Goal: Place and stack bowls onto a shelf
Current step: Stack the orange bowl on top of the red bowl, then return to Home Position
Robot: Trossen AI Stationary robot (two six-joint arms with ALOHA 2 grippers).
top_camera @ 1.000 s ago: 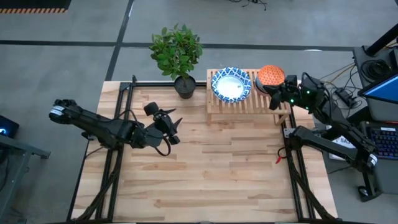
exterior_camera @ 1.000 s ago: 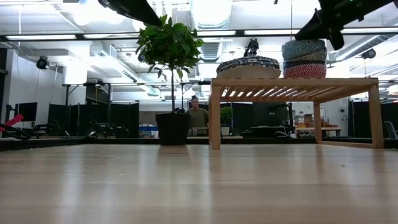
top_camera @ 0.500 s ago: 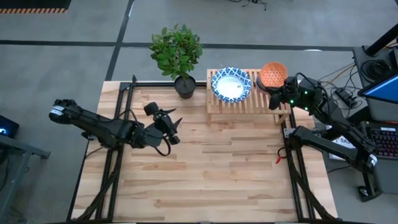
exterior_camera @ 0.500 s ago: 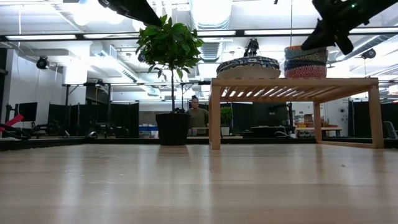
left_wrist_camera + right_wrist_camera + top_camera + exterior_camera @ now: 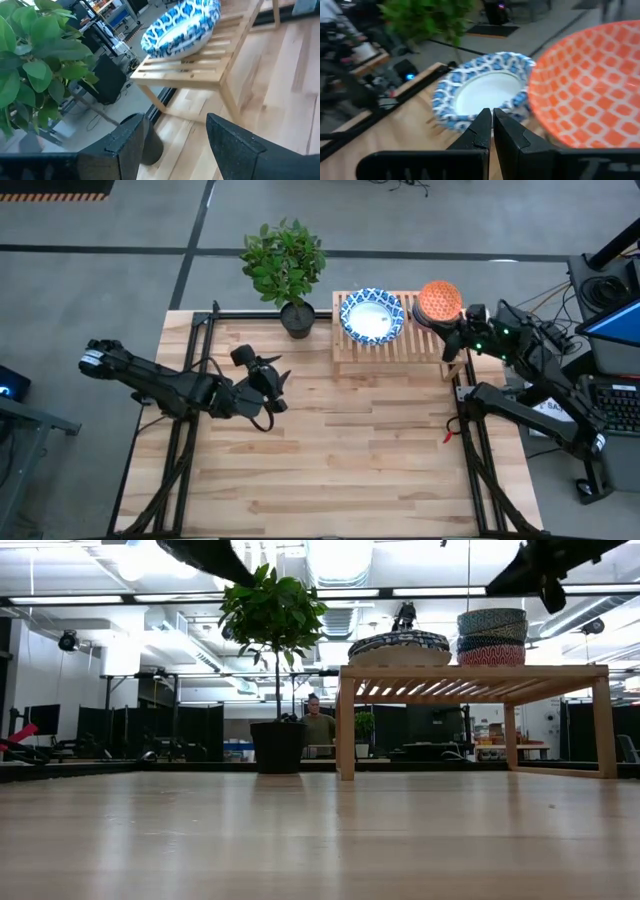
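High view: leafy potted plant (image 5: 286,272) beside the slatted wooden shelf (image 5: 398,345); closed right end effector (image 5: 453,338) by the checked orange bowl (image 5: 438,301); left end effector (image 5: 277,375) open.

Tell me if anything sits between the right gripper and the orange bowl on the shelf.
Nothing visible does. The right gripper, fingers closed, hangs just beside the orange bowl, which tops the small stack at the shelf's right end. The blue-and-white bowl sits off to the side.

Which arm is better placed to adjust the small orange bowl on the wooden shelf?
Right. The right gripper, fingers shut, is beside the small orange patterned bowl on the light wooden slatted shelf. The left gripper hovers open over mid-table.
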